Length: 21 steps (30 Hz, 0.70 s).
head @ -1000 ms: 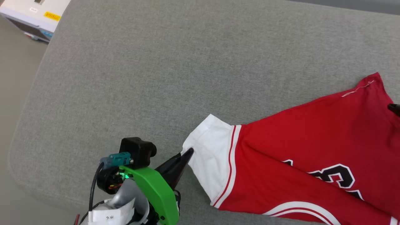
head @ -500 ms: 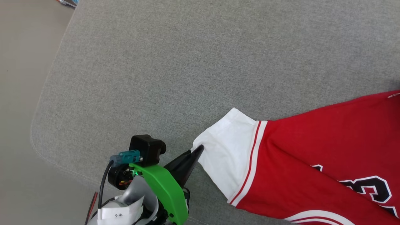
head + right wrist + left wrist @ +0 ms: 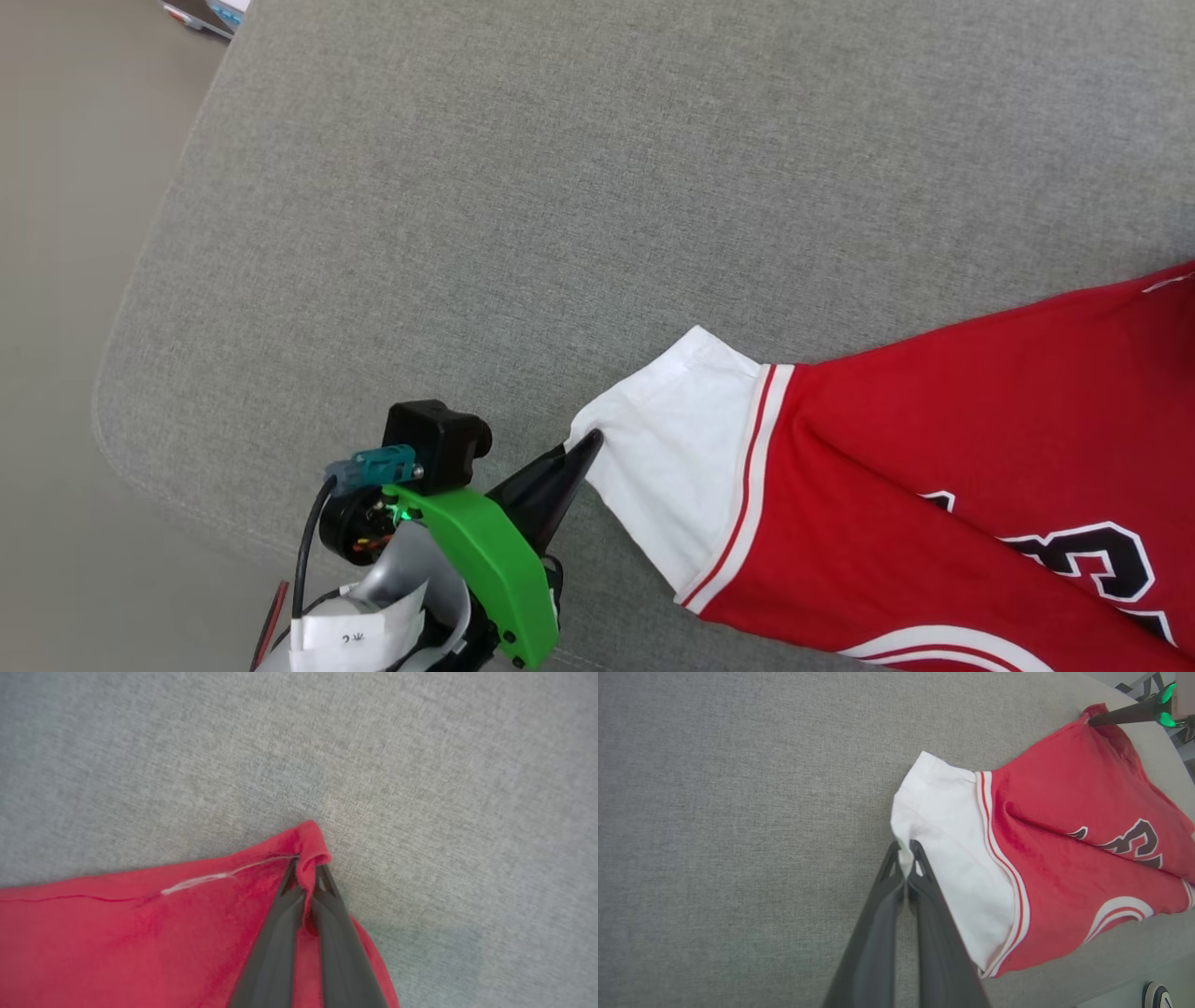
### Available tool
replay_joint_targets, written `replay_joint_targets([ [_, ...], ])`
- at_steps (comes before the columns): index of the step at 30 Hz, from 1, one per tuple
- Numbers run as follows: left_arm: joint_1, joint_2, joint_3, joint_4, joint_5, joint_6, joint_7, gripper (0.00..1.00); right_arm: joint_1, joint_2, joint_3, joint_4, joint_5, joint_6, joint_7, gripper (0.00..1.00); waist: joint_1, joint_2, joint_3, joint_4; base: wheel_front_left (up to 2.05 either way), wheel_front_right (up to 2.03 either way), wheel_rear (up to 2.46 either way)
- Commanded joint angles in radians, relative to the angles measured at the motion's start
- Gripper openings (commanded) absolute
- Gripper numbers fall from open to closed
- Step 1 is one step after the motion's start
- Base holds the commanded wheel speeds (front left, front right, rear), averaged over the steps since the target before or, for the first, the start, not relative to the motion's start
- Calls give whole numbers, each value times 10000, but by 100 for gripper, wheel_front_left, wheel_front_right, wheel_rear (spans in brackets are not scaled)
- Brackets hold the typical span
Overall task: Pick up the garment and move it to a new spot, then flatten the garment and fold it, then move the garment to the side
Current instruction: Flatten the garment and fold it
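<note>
The garment (image 3: 934,448) is a red jersey with a white sleeve and black lettering, spread over the grey cushion at the right of the head view. My left gripper (image 3: 590,441) is shut on the white sleeve's edge; the left wrist view has its tips (image 3: 904,851) pinching that white cloth of the garment (image 3: 1064,812). My right gripper (image 3: 306,870) is shut on a red corner of the garment (image 3: 140,942), which folds up between its fingers. The left wrist view has the right gripper (image 3: 1094,718) at the garment's far red corner.
The grey upholstered surface (image 3: 560,187) stretches wide to the left and behind the garment. Its rounded edge (image 3: 107,411) drops to a beige floor (image 3: 56,280) at the left. A white box corner (image 3: 210,11) lies on the floor at top left.
The head camera swung, so the whole picture shifted right. The left gripper keeps its grip on the sleeve. The right gripper has closed on the garment's red corner.
</note>
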Motion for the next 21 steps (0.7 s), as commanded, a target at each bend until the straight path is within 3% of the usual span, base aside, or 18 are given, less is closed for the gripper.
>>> replay_joint_targets([
  [1, -155, 9, 59, 12, 83, 49, -79, 0, 91, 117, 105, 192, 92, -4, -151, 0, 0, 0, -249, -164, 0, 0, 0],
  [21, -437, 632, 1375, -577, -64, 417, -583, 0, -273, 225, 63, -344, 900, -4, -3213, 0, 0, 0, -2601, -1914, 0, 0, 0],
])
